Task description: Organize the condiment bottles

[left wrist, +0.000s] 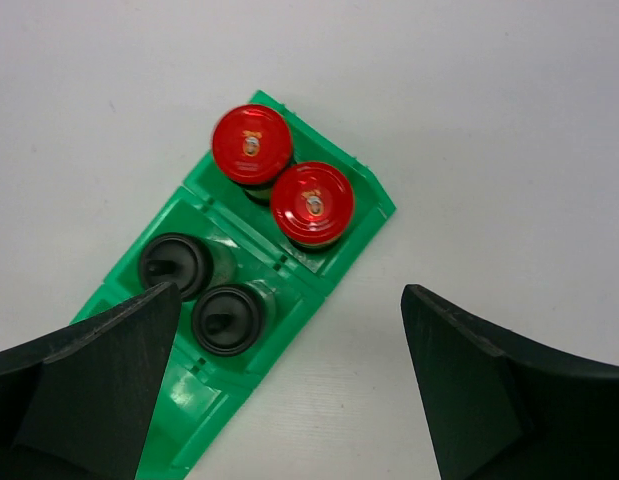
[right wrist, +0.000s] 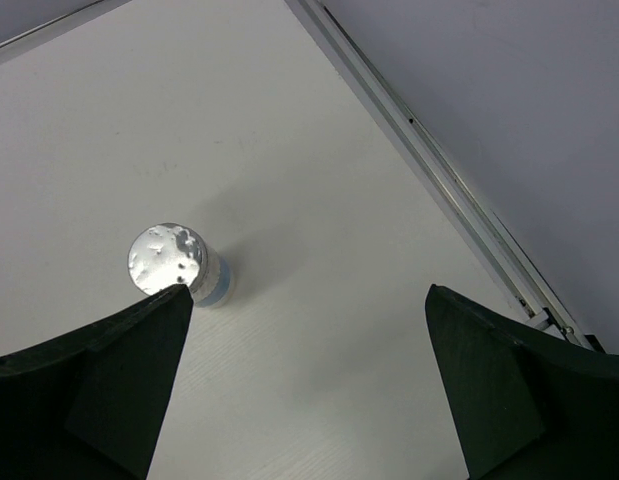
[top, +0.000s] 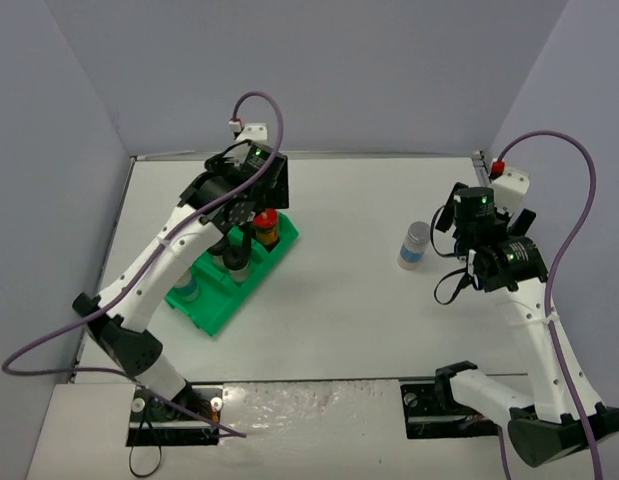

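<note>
The green tray (top: 215, 308) stands at the left. In the left wrist view two red-capped jars (left wrist: 252, 143) (left wrist: 312, 203) fill its far compartment and two black-capped jars (left wrist: 175, 265) (left wrist: 228, 319) the middle one. A pale jar (top: 186, 288) with a blue band stands in the near compartment, partly hidden by the arm. My left gripper (left wrist: 289, 385) is open and empty above the tray's right edge (left wrist: 334, 265). A silver-capped jar (top: 414, 243) with a blue label stands alone on the table. My right gripper (right wrist: 304, 380) is open, with the jar (right wrist: 167, 258) just beyond its left fingertip.
A metal rail (right wrist: 439, 170) runs along the table's right edge below the grey wall. Walls close the table at the back and both sides. White tabletop (top: 339, 270) lies between the tray and the lone jar.
</note>
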